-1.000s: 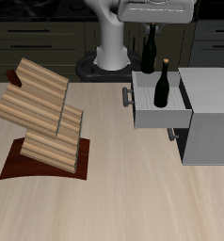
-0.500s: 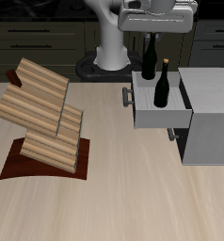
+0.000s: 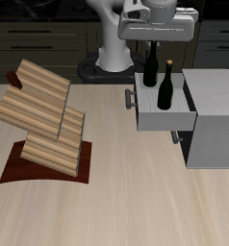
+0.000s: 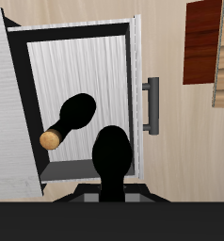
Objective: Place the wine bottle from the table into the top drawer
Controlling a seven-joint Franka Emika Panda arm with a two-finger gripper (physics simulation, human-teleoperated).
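The top drawer [image 3: 170,120] stands pulled out of the grey cabinet, its dark bar handle [image 3: 130,97] toward the wooden rack. My gripper [image 3: 153,38] hangs over the drawer's far corner near its front panel, shut on the neck of the wine bottle [image 3: 151,65]. The bottle hangs upright with its base inside the drawer's outline. Its cork is hidden by my hand. In the wrist view the wine bottle [image 4: 114,151] fills the space just under my hand, above the drawer's pale floor [image 4: 86,66]. My fingers show at the bottom edge there, on both sides of its neck.
A look-alike dark bottle [image 3: 166,88] with a tan cork [image 4: 51,139] stands upright in the drawer close by. The grey cabinet [image 3: 215,130] is to the right of the drawer. A slatted wooden rack [image 3: 44,115] on a dark red base sits on the table [image 3: 136,202].
My gripper has come down a little over the open drawer and the wine bottle has come down with it. The look-alike bottle and the drawer have not moved.
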